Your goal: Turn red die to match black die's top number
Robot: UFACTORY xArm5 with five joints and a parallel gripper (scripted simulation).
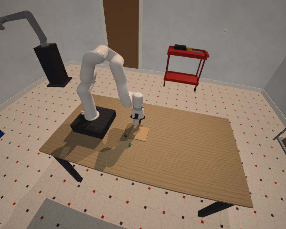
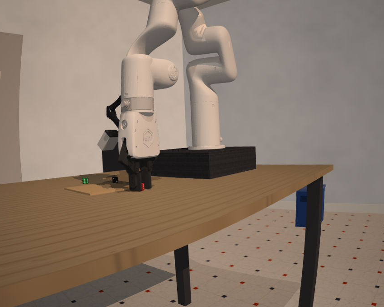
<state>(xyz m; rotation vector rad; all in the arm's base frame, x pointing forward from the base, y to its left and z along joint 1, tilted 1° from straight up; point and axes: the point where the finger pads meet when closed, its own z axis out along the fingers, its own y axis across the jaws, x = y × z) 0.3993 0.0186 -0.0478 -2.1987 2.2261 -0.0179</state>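
The white arm's dark two-finger gripper (image 2: 140, 187) points straight down with its tips at the wooden table (image 2: 218, 194), just beside the edge of the thin tan cardboard mat (image 2: 86, 189). The small red die (image 2: 142, 186) sits between the fingers, which stand partly apart on either side of it and are not pressed onto it. The die rests on the table, off the mat. The small black die (image 2: 114, 179) and small green die (image 2: 85, 180) lie well apart beyond the mat
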